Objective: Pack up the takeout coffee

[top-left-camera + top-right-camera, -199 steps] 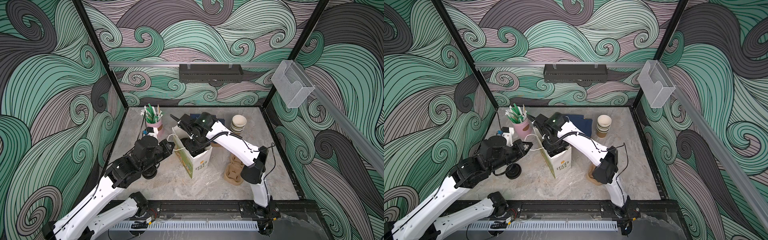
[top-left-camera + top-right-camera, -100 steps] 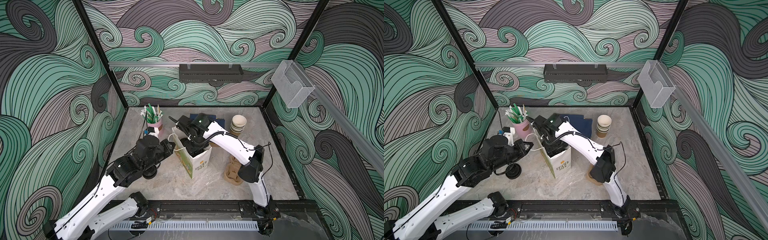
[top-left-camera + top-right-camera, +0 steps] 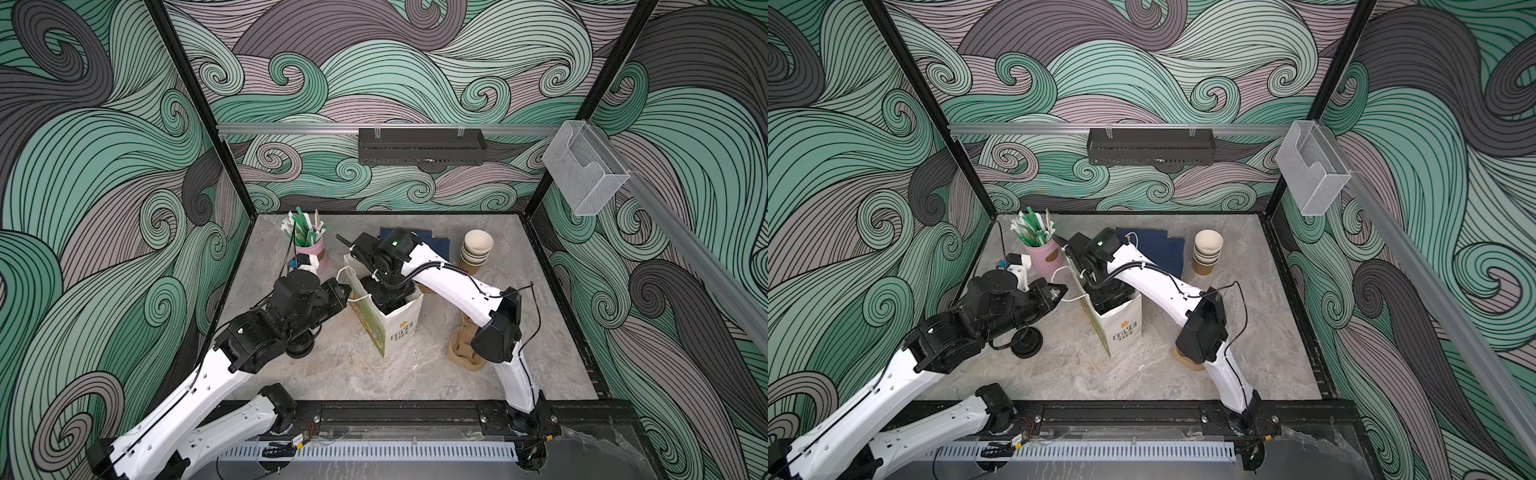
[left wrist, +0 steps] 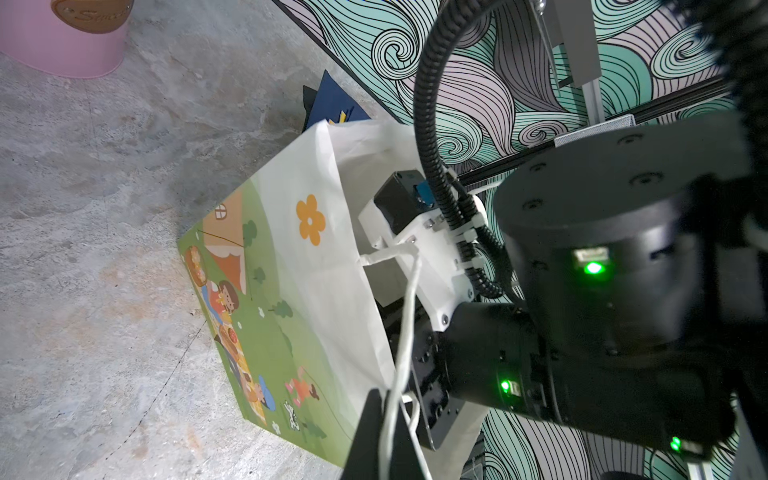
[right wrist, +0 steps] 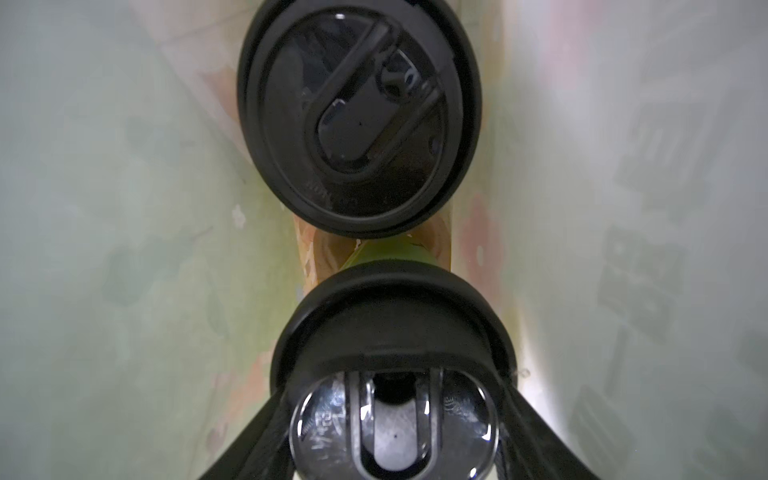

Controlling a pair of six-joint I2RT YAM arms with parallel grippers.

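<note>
L fingers [image 4: 365, 436] pinching bag handle [image 4: 409, 316], R fingers [image 5: 249, 440] gripping lidded cup [image 5: 392, 328] inside bag [image 3: 399, 328]

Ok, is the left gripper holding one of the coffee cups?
No, the left gripper is pinching the paper bag's white string handle, not a cup.

Swirling teal-and-mauve wave-patterned walls [image 3: 374, 62], grey marbled tabletop [image 3: 374, 374], black frame posts [image 3: 199, 104], clear wall bin [image 3: 586, 174]
</note>
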